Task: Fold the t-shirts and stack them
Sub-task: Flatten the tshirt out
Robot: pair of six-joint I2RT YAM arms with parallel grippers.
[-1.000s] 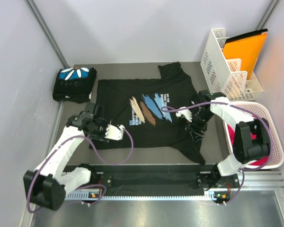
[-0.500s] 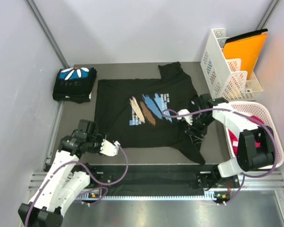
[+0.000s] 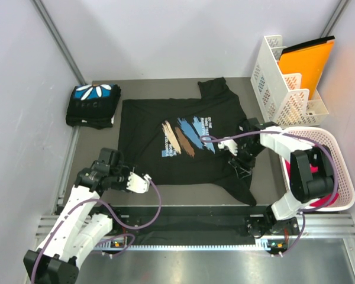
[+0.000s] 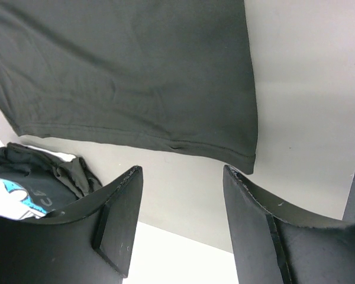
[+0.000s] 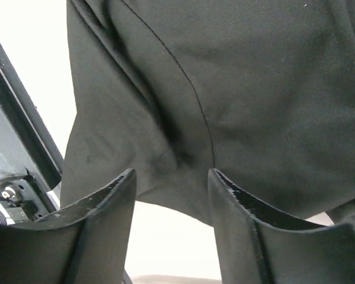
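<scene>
Brush-stroke t-shirt (image 3: 177, 142) lies flat, print up, mid-table (image 3: 267, 177); one sleeve points to the far edge, the other to the near-right. Petal-print t-shirt (image 3: 93, 105) sits folded in the far-left corner, apart from the flat one. Left gripper (image 3: 143, 183) is low over bare table just off the hem's near-left corner, fingers spread, nothing between them. Right gripper (image 3: 242, 165) is over the near-right sleeve, fingers spread, cloth beneath, no pinch. White laundry basket (image 3: 338, 149) is at the right edge, with a white organiser (image 3: 277, 77) holding an orange folder (image 3: 307, 59) beyond it.

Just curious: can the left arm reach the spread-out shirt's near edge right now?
Likely yes: its open end effector hovers beside the hem of the shirt, only bare table between, nothing blocking.
</scene>
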